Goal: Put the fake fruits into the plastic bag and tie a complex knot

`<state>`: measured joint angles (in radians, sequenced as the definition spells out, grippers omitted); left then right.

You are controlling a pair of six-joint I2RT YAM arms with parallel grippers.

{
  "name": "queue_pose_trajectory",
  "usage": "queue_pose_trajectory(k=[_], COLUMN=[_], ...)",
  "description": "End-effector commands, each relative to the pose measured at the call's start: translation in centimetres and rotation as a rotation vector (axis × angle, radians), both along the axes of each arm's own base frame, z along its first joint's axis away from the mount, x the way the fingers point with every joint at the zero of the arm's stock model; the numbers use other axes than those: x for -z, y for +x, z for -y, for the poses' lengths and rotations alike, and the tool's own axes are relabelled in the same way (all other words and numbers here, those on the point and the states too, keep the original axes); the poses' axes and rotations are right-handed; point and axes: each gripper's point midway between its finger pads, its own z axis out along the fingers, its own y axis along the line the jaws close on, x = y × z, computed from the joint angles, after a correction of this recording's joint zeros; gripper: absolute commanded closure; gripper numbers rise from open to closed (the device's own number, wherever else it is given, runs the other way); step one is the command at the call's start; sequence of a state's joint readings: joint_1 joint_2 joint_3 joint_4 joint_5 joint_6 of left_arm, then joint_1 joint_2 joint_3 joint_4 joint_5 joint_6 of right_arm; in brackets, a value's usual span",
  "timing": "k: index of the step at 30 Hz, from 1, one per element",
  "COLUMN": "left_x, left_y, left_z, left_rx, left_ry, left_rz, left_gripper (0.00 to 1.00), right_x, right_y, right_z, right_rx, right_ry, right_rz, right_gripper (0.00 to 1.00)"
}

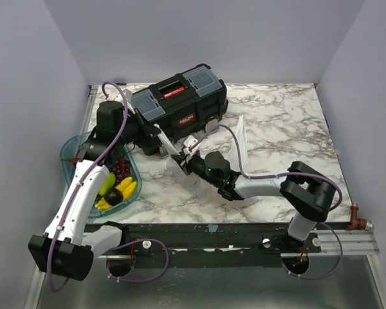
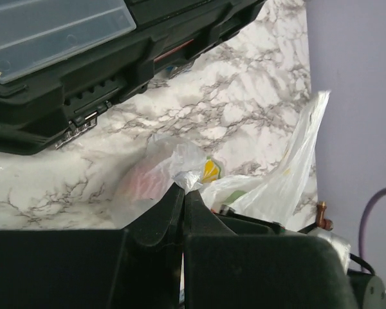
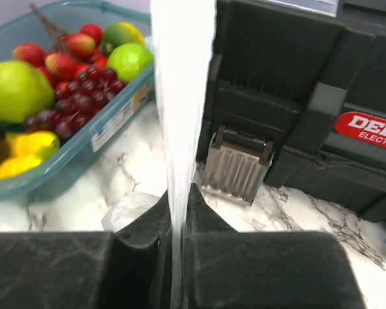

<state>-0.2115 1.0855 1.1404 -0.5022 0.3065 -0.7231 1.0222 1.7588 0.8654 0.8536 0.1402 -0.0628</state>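
The plastic bag [image 1: 242, 137] lies crumpled in front of the black toolbox, with a pale strip standing up to the right. My left gripper [image 1: 172, 150] is shut on a twisted bit of the bag [image 2: 188, 168]; the rest of the bag [image 2: 280, 177] spreads behind it. My right gripper [image 1: 184, 163] is shut on a taut white strip of the bag [image 3: 182, 96] that runs straight up from its jaws. The two grippers are close together. The fake fruits [image 1: 115, 185] lie in the teal tray: green, red, purple and yellow ones show in the right wrist view [image 3: 67, 71].
The black toolbox [image 1: 180, 106] with grey-blue lids stands just behind both grippers, and it shows in the left wrist view [image 2: 64, 71] and the right wrist view [image 3: 302, 96]. The teal tray [image 1: 69, 149] sits at the left edge. Purple walls close in on three sides.
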Motion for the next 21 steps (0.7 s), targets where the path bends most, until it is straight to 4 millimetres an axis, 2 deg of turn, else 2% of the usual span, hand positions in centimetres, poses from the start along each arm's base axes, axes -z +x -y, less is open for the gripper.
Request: queue_pose_trajectory(k=[1, 3, 6, 9, 11, 12, 15, 18, 21], left_x=[-8.8, -9.2, -9.7, -10.6, -10.9, -10.8, -8.6, -5.0, -1.8], left_y=[2.1, 2.2, 2.3, 1.7, 0.5, -0.5, -4.1, -6.9, -7.4], left_z=[-2.5, -3.0, -3.1, -2.4, -1.2, -0.2, 1.5, 1.7, 1.1], left_rx=[-0.097, -0.106, -0.089, 0.001, 0.119, 0.206, 0.417, 0.528, 0.496], left_ry=[0.032, 0.053, 0.08, 0.137, 0.162, 0.159, 0.187, 0.217, 0.214], left_rz=[0.316, 0.338, 0.368, 0.473, 0.538, 0.566, 0.609, 0.577, 0.454], left_gripper=[1.0, 1.0, 1.0, 1.0, 1.0, 0.93, 0.43, 0.19, 0.06], right_x=[8.2, 8.6, 8.6, 7.6, 5.7, 4.4, 1.5, -0.4, -1.1], right_y=[-5.5, -7.4, -8.9, -9.0, -8.2, -7.9, -7.2, -7.6, -7.9], right_z=[3.3, 3.9, 4.5, 4.7, 4.3, 3.8, 3.0, 2.5, 2.5], right_rx=[-0.208, -0.293, -0.358, -0.378, -0.36, -0.364, -0.359, -0.398, -0.414], right_ry=[-0.297, -0.317, -0.334, -0.304, -0.244, -0.209, -0.126, -0.08, -0.067], right_rz=[-0.092, -0.109, -0.122, -0.14, -0.158, -0.159, -0.153, -0.122, -0.1], right_gripper=[0.93, 0.93, 0.99, 0.99, 0.99, 0.99, 0.99, 0.99, 0.99])
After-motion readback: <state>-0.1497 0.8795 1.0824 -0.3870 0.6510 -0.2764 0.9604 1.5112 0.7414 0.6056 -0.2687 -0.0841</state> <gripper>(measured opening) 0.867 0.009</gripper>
